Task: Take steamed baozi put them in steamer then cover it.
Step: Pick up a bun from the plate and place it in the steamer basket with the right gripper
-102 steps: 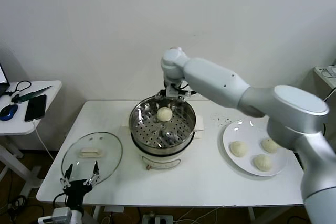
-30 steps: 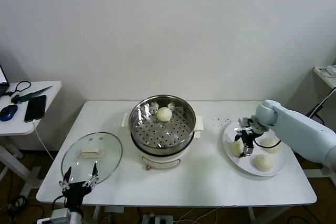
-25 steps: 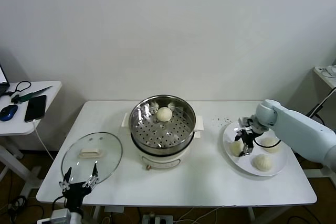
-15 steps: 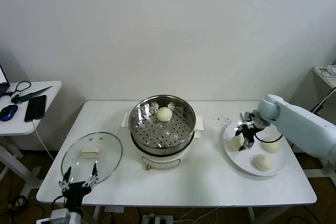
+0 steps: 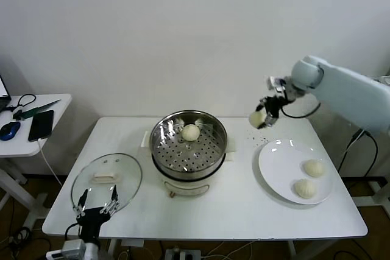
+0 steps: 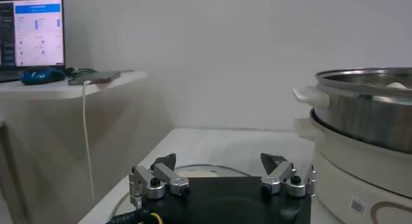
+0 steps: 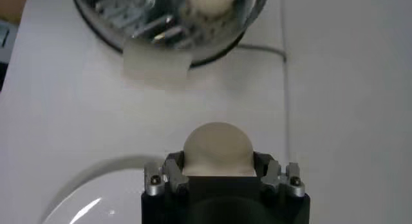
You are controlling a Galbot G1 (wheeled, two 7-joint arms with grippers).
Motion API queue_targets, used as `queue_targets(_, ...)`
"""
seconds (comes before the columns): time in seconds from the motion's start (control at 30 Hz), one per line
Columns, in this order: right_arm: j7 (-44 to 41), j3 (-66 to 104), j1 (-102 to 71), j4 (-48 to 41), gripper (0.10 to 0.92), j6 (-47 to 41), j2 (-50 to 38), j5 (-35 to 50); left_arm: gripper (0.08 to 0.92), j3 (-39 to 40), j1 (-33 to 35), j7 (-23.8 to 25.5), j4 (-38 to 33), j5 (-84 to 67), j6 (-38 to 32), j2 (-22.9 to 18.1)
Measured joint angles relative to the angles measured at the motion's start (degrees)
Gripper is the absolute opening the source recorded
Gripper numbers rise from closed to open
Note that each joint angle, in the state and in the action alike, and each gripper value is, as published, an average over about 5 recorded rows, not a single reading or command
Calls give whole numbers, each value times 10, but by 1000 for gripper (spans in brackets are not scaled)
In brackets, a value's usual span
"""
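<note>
My right gripper (image 5: 261, 117) is shut on a cream-white baozi (image 5: 257, 118), held in the air between the plate and the steamer (image 5: 159, 127). From the right wrist the bun (image 7: 217, 148) fills the jaws of that gripper (image 7: 217, 161), with the steamer (image 7: 129, 13) farther off. One baozi (image 5: 191, 132) lies on the steamer's perforated floor. Two more baozi (image 5: 314, 167) (image 5: 304, 188) rest on the white plate (image 5: 277, 165). The glass cover (image 5: 106, 178) lies flat at the table's front left. My left gripper (image 5: 97, 206) waits open just in front of it.
A side table (image 5: 30, 120) on the left carries a phone, a mouse and cables, with a laptop (image 6: 32, 29) on it in the left wrist view. Dark specks (image 5: 256, 140) dot the table between steamer and plate. The wall stands close behind.
My right gripper shut on a baozi on the plate, then lifted it up and left, off the plate. Two buns stay on the plate. The left arm has not moved.
</note>
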Motion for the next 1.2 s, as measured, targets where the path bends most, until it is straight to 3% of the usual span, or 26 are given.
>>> queue_targets(0.27, 24, -21, 28, -6, 687, -29, 97, 67, 823, 8, -1, 1, 4, 8, -4, -2)
queue_targets(0.63, 48, -40, -1, -26, 687, -49, 211, 85, 823, 7, -3, 1, 3, 12, -5, -1)
queue_targets(1.2, 62, -52, -72, -47, 701, -54, 275, 63, 823, 6, -3, 1, 6, 15, -6, 0)
